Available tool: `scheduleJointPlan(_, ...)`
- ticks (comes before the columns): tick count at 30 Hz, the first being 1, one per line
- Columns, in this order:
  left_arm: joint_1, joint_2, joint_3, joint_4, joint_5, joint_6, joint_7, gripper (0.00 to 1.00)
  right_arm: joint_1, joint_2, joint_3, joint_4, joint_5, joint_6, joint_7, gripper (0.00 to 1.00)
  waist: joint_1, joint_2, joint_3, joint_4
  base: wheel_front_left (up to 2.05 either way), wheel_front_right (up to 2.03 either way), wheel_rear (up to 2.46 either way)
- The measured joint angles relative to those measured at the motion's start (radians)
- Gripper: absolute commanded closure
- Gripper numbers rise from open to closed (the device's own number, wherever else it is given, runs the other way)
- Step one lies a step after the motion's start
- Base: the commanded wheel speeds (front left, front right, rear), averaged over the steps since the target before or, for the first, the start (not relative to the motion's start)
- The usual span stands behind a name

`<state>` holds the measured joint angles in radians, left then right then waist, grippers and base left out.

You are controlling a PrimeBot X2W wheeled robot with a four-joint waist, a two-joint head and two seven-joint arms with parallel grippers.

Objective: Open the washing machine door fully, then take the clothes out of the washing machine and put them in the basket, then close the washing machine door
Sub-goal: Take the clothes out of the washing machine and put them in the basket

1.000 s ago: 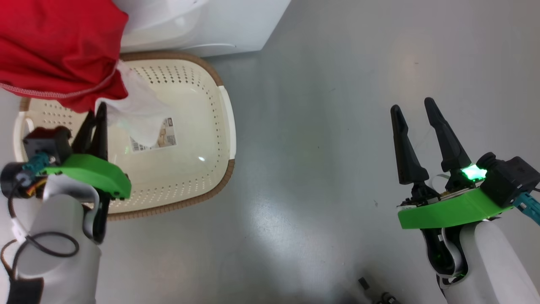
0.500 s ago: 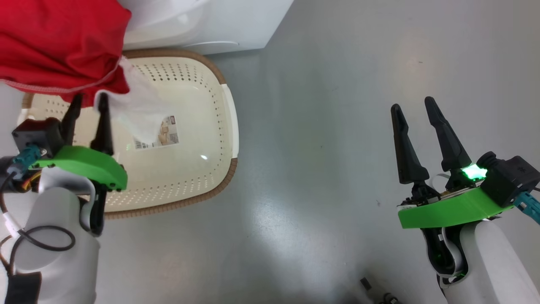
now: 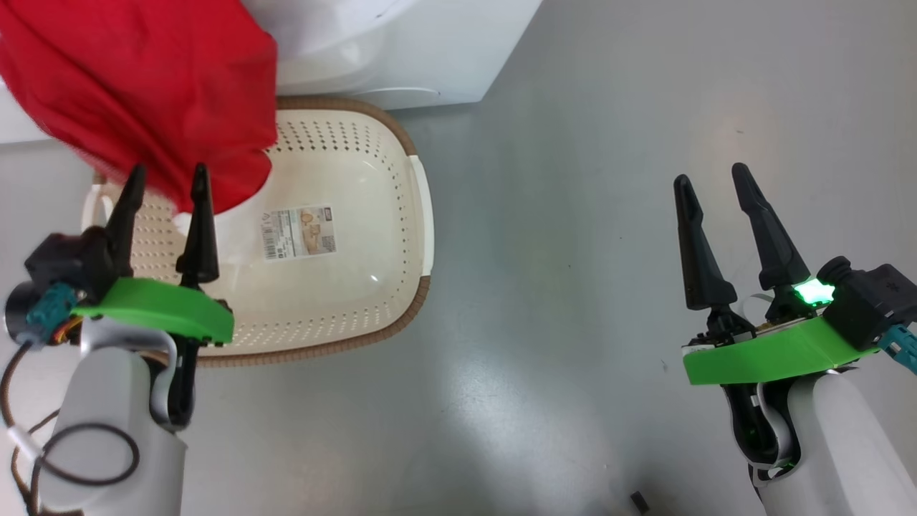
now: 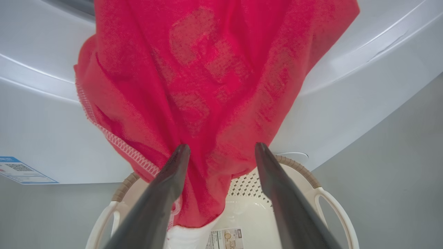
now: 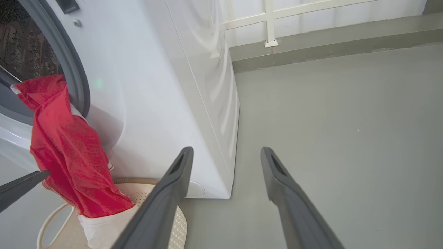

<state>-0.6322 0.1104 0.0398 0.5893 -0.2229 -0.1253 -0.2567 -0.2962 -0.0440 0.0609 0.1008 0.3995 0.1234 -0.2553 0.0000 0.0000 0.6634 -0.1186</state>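
Note:
The red shirt (image 3: 157, 93) hangs out of the washing machine (image 3: 401, 50) past its grey seal (image 5: 69, 62), down over the cream basket (image 3: 423, 215) on the floor. A white cloth (image 3: 229, 228) at the shirt's lower end reaches into the basket. My left gripper (image 3: 166, 172) is open just in front of the hanging shirt (image 4: 207, 86), which fills the space beyond its fingers without being pinched. My right gripper (image 3: 709, 174) is open over bare floor to the right, holding nothing. The washing machine door is out of view.
The grey floor (image 3: 559, 251) stretches right of the basket. The machine's white side panel (image 5: 193, 86) ends at a corner near a wall base with white rails (image 5: 270, 20). A blue sticker (image 4: 20, 169) sits on the machine front.
My left gripper has gone from shut on the white cloth to open, letting the clothes go. The clothes now hang lower into the basket. The head view has shifted.

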Motion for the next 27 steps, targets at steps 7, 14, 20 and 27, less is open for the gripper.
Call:
scheduleJointPlan(7,0.092,-0.017,0.026,-0.128,0.002,0.000,0.000,0.00,0.001,-0.002,-0.013,0.003,-0.025,0.000,0.000,0.00,0.0000,0.0000,-0.023,0.020,0.00,0.00,0.00)
scheduleJointPlan(14,0.200,-0.030,0.040,-0.262,0.024,0.000,0.000,0.00,0.005,-0.003,-0.015,0.007,-0.031,0.000,0.000,0.00,0.0000,0.0001,-0.044,0.031,0.00,0.00,0.00)
scheduleJointPlan(20,0.289,-0.046,0.072,-0.359,0.028,0.000,0.000,0.00,0.007,-0.004,-0.015,0.008,-0.031,0.000,0.000,0.00,0.0000,0.0001,-0.052,0.029,0.00,0.00,0.00)
scheduleJointPlan(27,0.321,-0.059,0.072,-0.405,0.047,0.000,0.000,0.00,0.010,-0.005,-0.015,0.009,-0.031,0.000,0.000,0.00,0.0000,0.0000,-0.055,0.032,0.00,0.00,0.00)
